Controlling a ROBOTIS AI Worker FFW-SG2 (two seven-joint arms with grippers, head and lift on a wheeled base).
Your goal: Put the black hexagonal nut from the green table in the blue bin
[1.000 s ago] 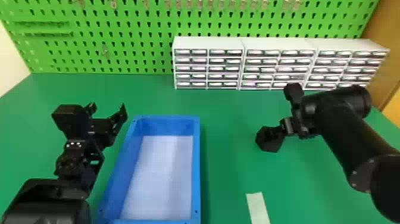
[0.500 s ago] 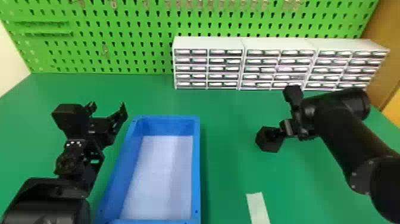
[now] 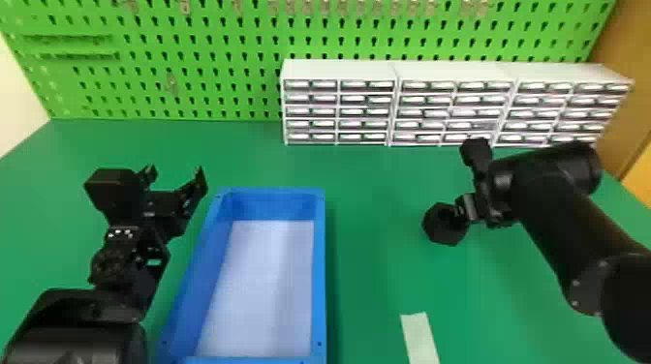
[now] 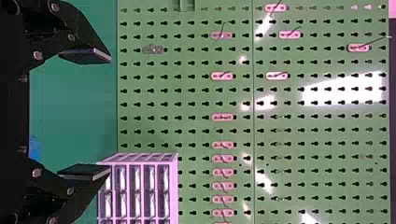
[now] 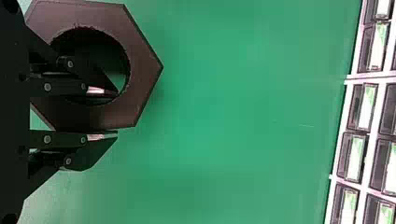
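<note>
The black hexagonal nut [image 3: 440, 234] is at the right of the green table [image 3: 378, 271]; whether it touches the tabletop I cannot tell. My right gripper [image 3: 458, 209] has its rim clamped. In the right wrist view, my right gripper [image 5: 116, 115] is shut on one wall of the nut [image 5: 141, 60], one finger inside the hole and the other along an outer side. The blue bin [image 3: 318, 271], with a pale bottom, lies left of the nut. Beyond the bin's left side my left gripper [image 3: 175, 175] is parked; in its wrist view the left gripper [image 4: 110, 115] is open.
White drawer units [image 3: 455, 104] line the back of the table before a green pegboard [image 3: 203, 63]. A pale strip [image 3: 420, 336] lies near the front edge, right of the bin. Bare tabletop separates the nut from the bin.
The right gripper's fingers have closed on the nut's wall. The nut has shifted slightly to the right and tilted a little, its hole now plainer. The left arm has kept still.
</note>
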